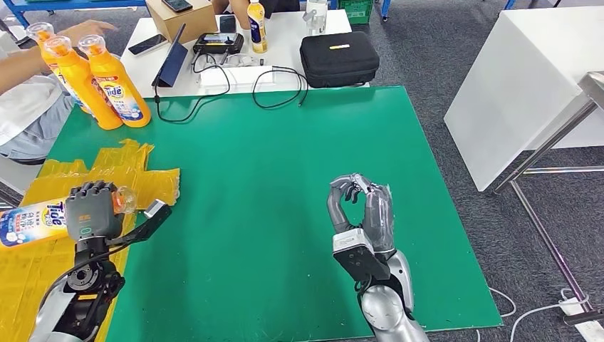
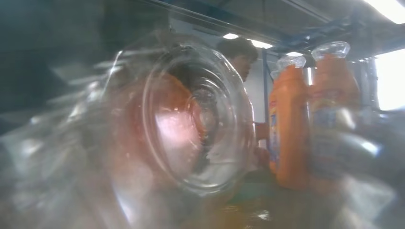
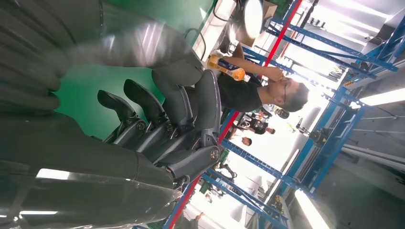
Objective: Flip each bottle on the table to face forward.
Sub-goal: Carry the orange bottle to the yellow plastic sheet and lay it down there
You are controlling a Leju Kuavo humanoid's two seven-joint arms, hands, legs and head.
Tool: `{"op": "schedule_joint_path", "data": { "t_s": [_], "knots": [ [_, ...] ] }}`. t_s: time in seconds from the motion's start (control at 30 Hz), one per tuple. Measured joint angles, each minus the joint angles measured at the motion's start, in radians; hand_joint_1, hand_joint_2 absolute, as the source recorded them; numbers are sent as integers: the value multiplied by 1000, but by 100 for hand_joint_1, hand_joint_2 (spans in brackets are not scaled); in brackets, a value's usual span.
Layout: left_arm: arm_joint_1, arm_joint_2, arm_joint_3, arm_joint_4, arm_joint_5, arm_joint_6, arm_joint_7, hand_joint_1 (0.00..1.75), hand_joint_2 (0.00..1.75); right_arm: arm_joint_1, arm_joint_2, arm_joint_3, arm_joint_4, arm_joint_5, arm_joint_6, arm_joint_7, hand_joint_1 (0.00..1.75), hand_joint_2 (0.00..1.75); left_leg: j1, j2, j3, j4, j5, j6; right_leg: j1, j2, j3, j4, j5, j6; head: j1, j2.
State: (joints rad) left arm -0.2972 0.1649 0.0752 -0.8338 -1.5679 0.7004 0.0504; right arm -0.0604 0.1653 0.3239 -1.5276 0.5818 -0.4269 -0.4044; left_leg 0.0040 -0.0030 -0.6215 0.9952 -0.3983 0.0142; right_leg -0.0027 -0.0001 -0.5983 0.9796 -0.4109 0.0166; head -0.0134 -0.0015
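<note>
My left hand (image 1: pixel 92 210) grips an orange Tide bottle (image 1: pixel 32 221) that lies on its side over the yellow-taped left edge of the green mat (image 1: pixel 285 178). Its clear cap (image 1: pixel 125 199) points right and sits blurred close to the left wrist camera as the cap (image 2: pixel 196 119). Three more orange bottles stand at the mat's far left corner, label toward me on the front one (image 1: pixel 117 85), with two of them (image 2: pixel 291 129) in the left wrist view. My right hand (image 1: pixel 360 206) hovers over the mat right of centre, fingers (image 3: pixel 143 105) loosely bent and holding nothing.
A person (image 1: pixel 25 107) sits at the far left with a hand (image 1: pixel 89 28) by the standing bottles. Behind the mat a white table carries a black case (image 1: pixel 339 58), cables, a tablet and a small yellow bottle (image 1: pixel 257 27). Another white table (image 1: pixel 527 85) stands at right.
</note>
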Motion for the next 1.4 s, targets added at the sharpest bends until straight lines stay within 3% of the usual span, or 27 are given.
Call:
{"op": "schedule_joint_path", "data": {
  "t_s": [0.37,0.5,0.7,0.9,1.07,1.2,1.3,1.4],
  "knots": [
    [4,-4,10,-6,3,0,-17,175,175,0,0,0,6,0,0,0,175,175,0,0,0,0,0,0,0,0,0,0,0,0,0,0],
    [11,-25,38,-25,62,0,-109,175,175,0,0,0,6,0,-1,0,175,175,0,0,0,0,0,0,0,0,0,0,0,0,0,0],
    [36,-141,94,-139,173,1,-384,175,175,20,0,-8,1,10,-3,9,175,175,-1,0,0,0,0,0,-1,0,0,0,0,0,0,0],
    [69,-245,85,-272,220,1,-466,175,175,41,2,-20,-11,24,-3,14,175,175,-2,0,0,0,-1,1,-2,0,-1,-1,0,0,0,0],
    [153,-283,-48,-442,540,-87,-522,175,175,79,16,-42,-35,17,15,14,175,175,-1,0,-1,0,-1,0,-1,0,-1,-1,0,0,0,0],
    [203,-290,-174,-569,631,-134,-523,175,175,104,26,-57,-50,16,20,8,175,175,-1,0,-1,0,-2,-1,-1,0,-1,-1,0,0,0,0],
    [220,-290,-213,-621,704,-173,-543,175,175,112,29,-62,-57,17,20,4,175,175,-1,0,0,0,-2,-1,-1,0,-1,-1,0,0,0,0],
    [247,-293,-236,-683,871,-278,-582,175,175,122,33,-70,-66,19,21,3,175,175,-1,0,0,0,-2,-2,-1,0,0,-1,0,0,0,0]
  ]
}}
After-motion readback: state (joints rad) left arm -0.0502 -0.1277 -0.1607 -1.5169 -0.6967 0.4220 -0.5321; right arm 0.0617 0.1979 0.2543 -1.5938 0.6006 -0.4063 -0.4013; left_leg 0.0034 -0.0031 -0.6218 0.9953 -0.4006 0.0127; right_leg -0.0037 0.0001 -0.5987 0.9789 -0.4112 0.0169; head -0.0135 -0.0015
